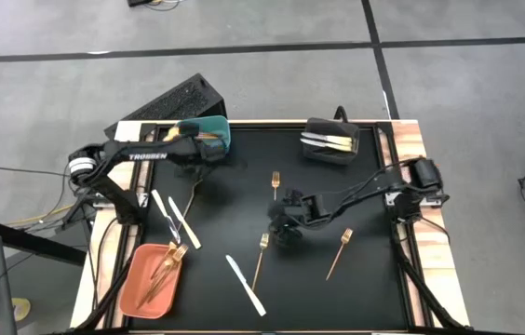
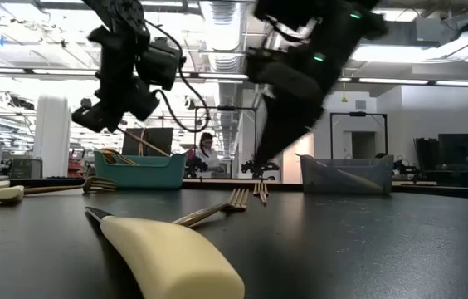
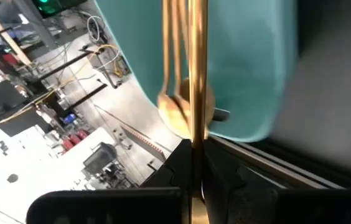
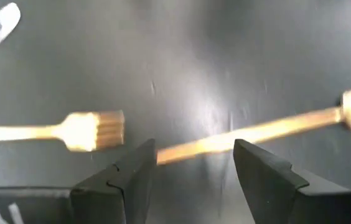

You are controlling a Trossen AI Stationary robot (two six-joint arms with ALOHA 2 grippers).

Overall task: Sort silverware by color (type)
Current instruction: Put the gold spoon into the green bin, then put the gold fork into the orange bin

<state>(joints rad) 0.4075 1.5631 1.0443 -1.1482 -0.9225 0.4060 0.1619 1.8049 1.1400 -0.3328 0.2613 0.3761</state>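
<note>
Left gripper (image 1: 208, 141): over the teal bin (image 1: 214, 136) at the table's far left; fingers (image 3: 216, 168) clenched on a slim gold utensil (image 3: 195, 81) whose shaft runs straight out above the bin.
Teal bin: smooth moulded plastic with rounded corners; other gold pieces lie inside.
Right gripper (image 4: 194, 163): low over the table's middle, fingers spread wide, grasping nothing; a gold handle (image 4: 250, 134) lies on the mat between the tips, and a gold fork head (image 4: 94, 130) is just beside them.
Mat (image 1: 337, 288): black and matte, with a faint sheen under the right gripper.
Orange tray (image 1: 132, 287): near left corner, shallow with rounded corners; holds several copper forks (image 1: 168, 265).
Black bin (image 1: 329, 154): far right, holding pale-handled pieces.
Loose on mat: three gold forks (image 1: 275, 183), (image 1: 260, 261), (image 1: 339, 253); white-handled knives (image 1: 245, 285), (image 1: 184, 221), (image 1: 165, 214).
Low view: a cream, blunt, rounded knife handle (image 2: 172, 257) lies nearest, with a fork (image 2: 217, 208) behind it.
Writing: white "TROSSEN" (image 1: 148, 155) on the left arm.
</note>
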